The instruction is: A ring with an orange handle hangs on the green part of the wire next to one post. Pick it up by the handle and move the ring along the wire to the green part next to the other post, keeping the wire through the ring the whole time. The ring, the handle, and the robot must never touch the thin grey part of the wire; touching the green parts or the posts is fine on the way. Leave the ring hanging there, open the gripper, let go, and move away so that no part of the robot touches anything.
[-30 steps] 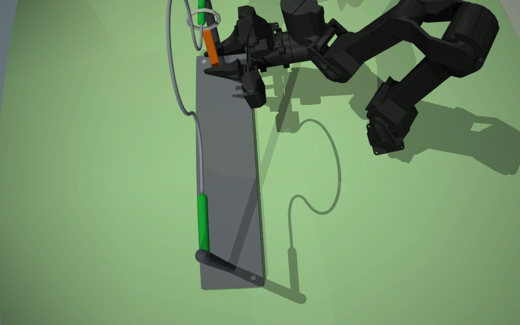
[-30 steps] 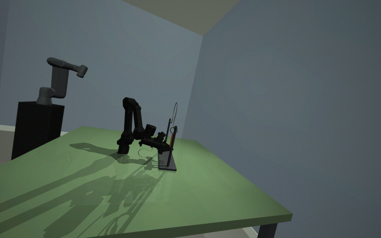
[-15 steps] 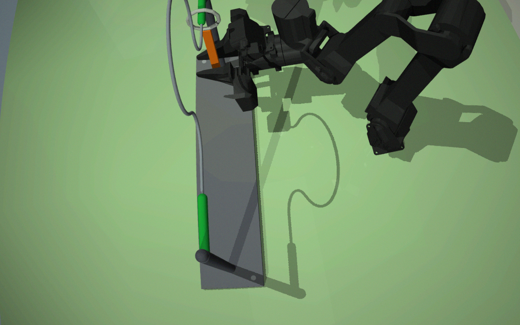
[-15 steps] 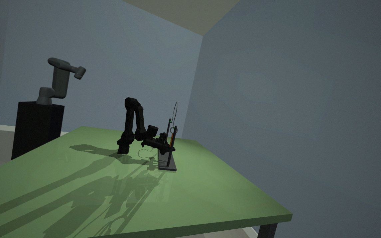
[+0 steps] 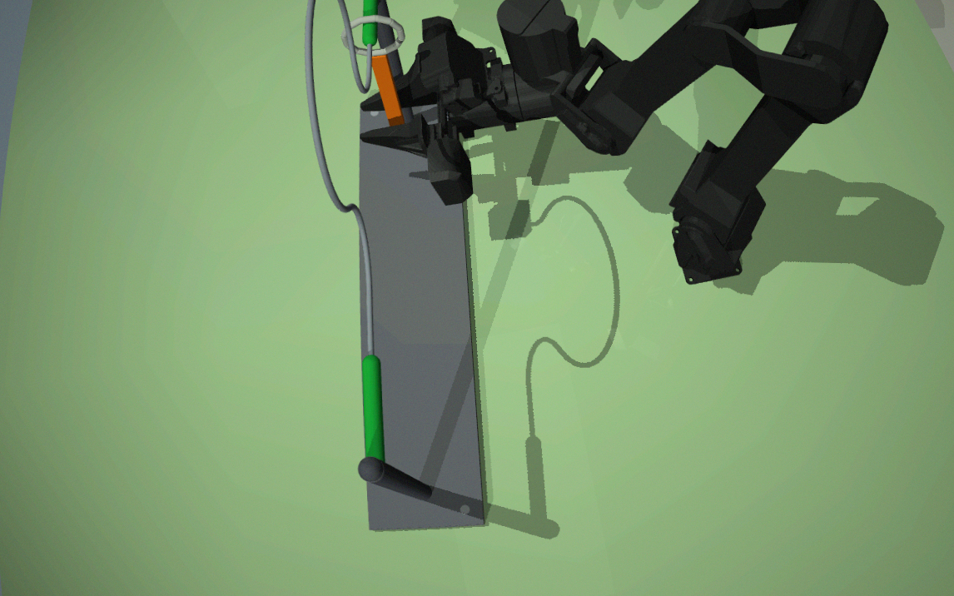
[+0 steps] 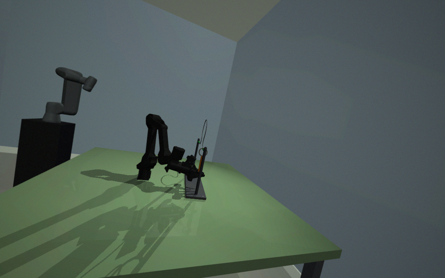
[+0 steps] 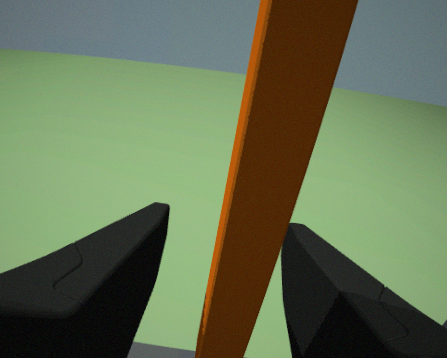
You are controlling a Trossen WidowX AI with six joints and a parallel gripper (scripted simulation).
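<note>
A pale ring (image 5: pixel 375 38) (image 6: pixel 202 151) hangs around the far green wire part (image 5: pixel 369 20), at the top of the top view. Its orange handle (image 5: pixel 387 92) (image 6: pixel 200 163) (image 7: pixel 284 107) hangs down from it. My gripper (image 5: pixel 373 119) (image 7: pixel 227 228) is open, with one finger on each side of the handle's lower end. In the wrist view there is a clear gap at the left finger, while the right finger is close to the handle. The thin grey wire (image 5: pixel 314 111) loops away to the near green part (image 5: pixel 372 407) beside the near post (image 5: pixel 394 479).
The dark grey base plate (image 5: pixel 421 295) (image 6: pixel 196 193) lies on the green table (image 5: pixel 170 295) under the wire. My arm (image 5: pixel 688 67) reaches in from the right. A grey robot arm (image 6: pixel 68 93) stands on a black pedestal (image 6: pixel 41 148) off the table's far left.
</note>
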